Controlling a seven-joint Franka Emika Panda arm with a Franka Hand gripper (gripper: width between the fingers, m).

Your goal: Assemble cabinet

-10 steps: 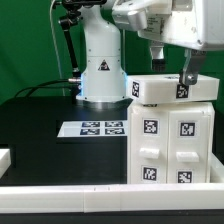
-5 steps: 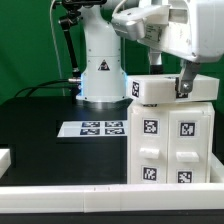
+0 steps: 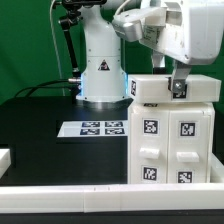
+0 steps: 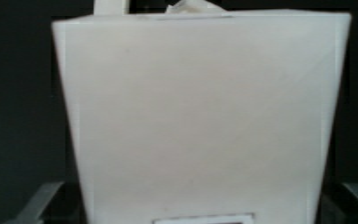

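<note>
The cabinet point(image 3: 170, 145) stands upright at the exterior view's right, a tall white box with marker-tagged door blocks on its front. A white top piece point(image 3: 152, 90) with a marker tag lies across its top. My gripper point(image 3: 178, 86) reaches down onto that top piece from above. In the wrist view the white top piece point(image 4: 202, 120) fills most of the picture. My gripper point(image 4: 197, 205) straddles it, with dark fingers point(image 4: 43, 200) on either side. The jaws are closed on it.
The marker board point(image 3: 100, 128) lies on the black table at mid-left. The arm's white base point(image 3: 100, 70) stands behind it. A small white part point(image 3: 4, 158) shows at the left edge. A white rail point(image 3: 100, 198) runs along the front.
My gripper has come down a little onto the cabinet's top piece and shifted slightly toward the exterior view's left, the wrist turning. The cabinet has not moved.
</note>
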